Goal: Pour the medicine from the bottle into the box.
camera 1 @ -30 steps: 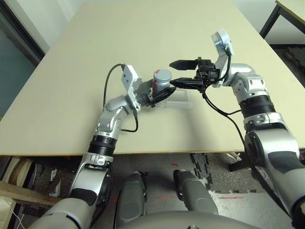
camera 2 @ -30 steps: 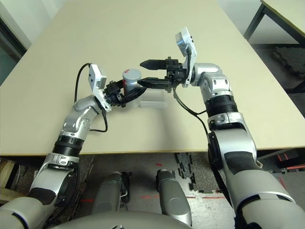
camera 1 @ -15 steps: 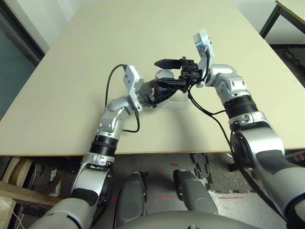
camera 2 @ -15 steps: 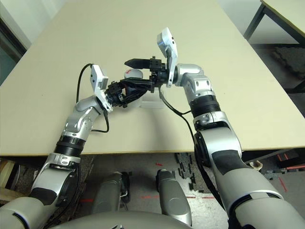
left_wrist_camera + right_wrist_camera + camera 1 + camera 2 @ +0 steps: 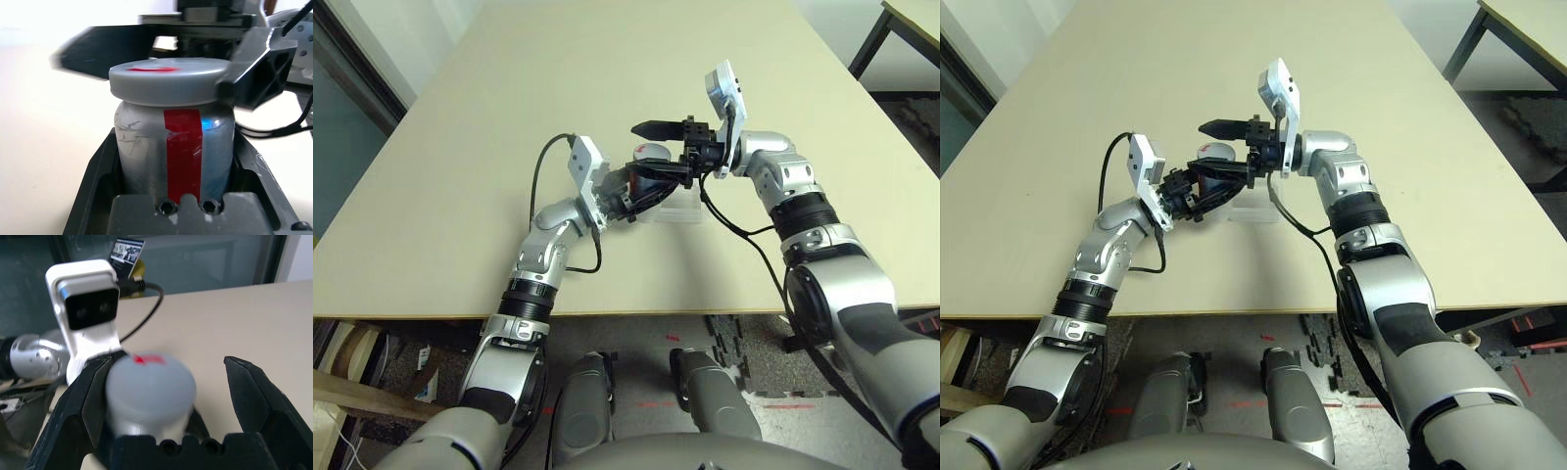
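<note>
Centrally, above the pale table [image 5: 509, 117], your left gripper [image 5: 181, 147] pinches the bottle [image 5: 172, 147] by its body, one black finger pressed to each side. You can see the bottle held roughly upright, its grey cap [image 5: 168, 81] still on and carrying a red mark on top, with a red strip running down the silver-grey side. Your right gripper [image 5: 166, 382] sits at cap height with its fingers [image 5: 78, 401] spread wide, one on either side of the cap; whether either finger touches the cap cannot be told. From the head camera, the right gripper [image 5: 656, 147] reaches in from the robot's right, meeting the left gripper [image 5: 1197, 191] where the bottle [image 5: 651, 155] is held. Just beside and below the bottle, toward the robot's right, you find the clear box [image 5: 677, 211] lying flat on the table. The medicine cannot be made out, the bottle being capped.
</note>
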`<action>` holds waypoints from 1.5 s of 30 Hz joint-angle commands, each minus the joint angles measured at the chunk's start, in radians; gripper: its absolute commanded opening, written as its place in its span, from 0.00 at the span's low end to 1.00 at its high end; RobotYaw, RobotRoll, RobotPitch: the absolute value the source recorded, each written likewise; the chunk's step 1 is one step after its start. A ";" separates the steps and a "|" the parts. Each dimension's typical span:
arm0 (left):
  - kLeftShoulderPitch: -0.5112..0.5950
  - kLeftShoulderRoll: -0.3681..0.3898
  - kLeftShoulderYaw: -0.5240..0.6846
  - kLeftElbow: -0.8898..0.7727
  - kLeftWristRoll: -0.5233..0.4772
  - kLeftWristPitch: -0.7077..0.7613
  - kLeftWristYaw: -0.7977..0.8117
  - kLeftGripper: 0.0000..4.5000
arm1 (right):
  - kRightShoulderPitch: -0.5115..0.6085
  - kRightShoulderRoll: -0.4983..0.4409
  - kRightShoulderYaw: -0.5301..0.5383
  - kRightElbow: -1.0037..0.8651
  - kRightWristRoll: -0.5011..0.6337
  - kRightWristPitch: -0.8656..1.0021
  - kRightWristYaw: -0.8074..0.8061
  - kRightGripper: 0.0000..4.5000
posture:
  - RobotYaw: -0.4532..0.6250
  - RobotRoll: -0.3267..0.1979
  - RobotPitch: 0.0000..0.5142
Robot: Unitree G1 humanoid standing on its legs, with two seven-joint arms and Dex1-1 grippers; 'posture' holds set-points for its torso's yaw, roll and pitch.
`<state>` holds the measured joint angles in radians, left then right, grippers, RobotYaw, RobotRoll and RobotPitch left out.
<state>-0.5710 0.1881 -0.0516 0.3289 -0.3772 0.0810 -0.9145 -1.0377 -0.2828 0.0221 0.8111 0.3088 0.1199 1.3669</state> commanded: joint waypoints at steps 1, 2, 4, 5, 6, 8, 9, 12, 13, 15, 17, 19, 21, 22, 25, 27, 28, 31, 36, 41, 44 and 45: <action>0.005 0.002 -0.012 -0.019 0.002 -0.011 -0.031 0.59 | 0.025 -0.059 -0.033 0.005 -0.002 0.011 -0.014 1.00 | 0.32 0.62 0.27; 0.003 0.001 -0.012 -0.016 0.002 -0.012 -0.032 0.59 | 0.027 -0.069 -0.034 0.004 0.001 0.013 -0.008 1.00 | 0.32 0.62 0.27; 0.000 0.000 -0.011 -0.012 0.003 -0.014 -0.032 0.59 | 0.032 -0.087 -0.036 0.002 0.007 0.018 0.005 1.00 | 0.32 0.62 0.27; -0.001 -0.001 -0.011 -0.010 0.003 -0.014 -0.032 0.59 | 0.033 -0.093 -0.037 0.000 0.010 0.020 0.009 1.00 | 0.32 0.62 0.27; -0.002 -0.001 -0.010 -0.009 0.003 -0.015 -0.033 0.59 | 0.037 -0.102 -0.038 -0.005 0.015 0.027 0.020 1.00 | 0.32 0.62 0.27; -0.003 -0.001 -0.008 -0.006 0.004 -0.016 -0.035 0.59 | 0.041 -0.112 -0.041 -0.014 0.021 0.041 0.039 1.00 | 0.32 0.62 0.27; -0.004 0.000 -0.007 -0.005 0.004 -0.016 -0.036 0.59 | 0.046 -0.121 -0.041 -0.022 0.027 0.053 0.059 1.00 | 0.32 0.62 0.27; -0.005 0.001 -0.004 -0.001 0.006 -0.017 -0.037 0.59 | 0.058 -0.137 -0.039 -0.050 0.042 0.089 0.107 1.00 | 0.32 0.62 0.27; -0.006 0.001 -0.003 0.000 0.006 -0.017 -0.037 0.59 | 0.062 -0.138 -0.038 -0.064 0.049 0.103 0.120 1.00 | 0.32 0.62 0.27; -0.006 0.001 -0.003 0.001 0.007 -0.017 -0.038 0.59 | 0.072 -0.136 -0.035 -0.095 0.061 0.129 0.136 1.00 | 0.31 0.62 0.27; -0.008 0.001 -0.003 0.004 0.007 -0.017 -0.039 0.59 | 0.083 -0.127 -0.033 -0.131 0.071 0.150 0.137 1.00 | 0.31 0.62 0.27; -0.009 0.000 -0.004 0.006 0.007 -0.017 -0.041 0.59 | 0.089 -0.117 -0.032 -0.152 0.076 0.159 0.125 1.00 | 0.31 0.62 0.27; -0.010 -0.002 -0.007 0.007 0.008 -0.017 -0.044 0.59 | 0.088 -0.099 -0.032 -0.163 0.078 0.159 0.108 1.00 | 0.31 0.62 0.27; -0.011 -0.003 -0.008 0.008 0.008 -0.017 -0.045 0.59 | 0.087 -0.092 -0.031 -0.165 0.078 0.159 0.102 1.00 | 0.31 0.62 0.27; -0.012 -0.007 -0.012 0.010 0.010 -0.017 -0.047 0.59 | 0.078 -0.072 -0.029 -0.166 0.077 0.159 0.089 1.00 | 0.30 0.62 0.27; -0.013 -0.009 -0.013 0.011 0.011 -0.017 -0.048 0.59 | 0.073 -0.060 -0.027 -0.164 0.075 0.157 0.083 1.00 | 0.30 0.62 0.27; -0.014 -0.010 -0.013 0.011 0.011 -0.017 -0.049 0.59 | 0.069 -0.052 -0.025 -0.162 0.073 0.154 0.079 1.00 | 0.30 0.62 0.27; -0.016 -0.011 -0.014 0.013 0.011 -0.018 -0.050 0.59 | 0.062 -0.037 -0.021 -0.155 0.068 0.147 0.073 1.00 | 0.30 0.62 0.26; -0.018 -0.011 -0.013 0.015 0.011 -0.019 -0.050 0.59 | 0.055 -0.021 -0.011 -0.145 0.056 0.132 0.068 1.00 | 0.31 0.62 0.26; -0.015 -0.009 -0.011 0.010 0.010 -0.018 -0.047 0.59 | 0.052 -0.012 0.000 -0.135 0.044 0.116 0.065 1.00 | 0.31 0.62 0.26; -0.013 -0.009 -0.011 0.008 0.010 -0.018 -0.047 0.59 | 0.053 -0.009 0.005 -0.135 0.042 0.111 0.065 1.00 | 0.31 0.62 0.26; -0.013 -0.009 -0.011 0.007 0.010 -0.018 -0.046 0.59 | 0.054 -0.008 0.006 -0.135 0.042 0.110 0.064 1.00 | 0.31 0.62 0.25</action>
<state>-0.5790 0.1774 -0.0576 0.3323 -0.3772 0.0702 -0.9552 -0.9736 -0.2959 0.0205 0.6712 0.3583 0.2402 1.4324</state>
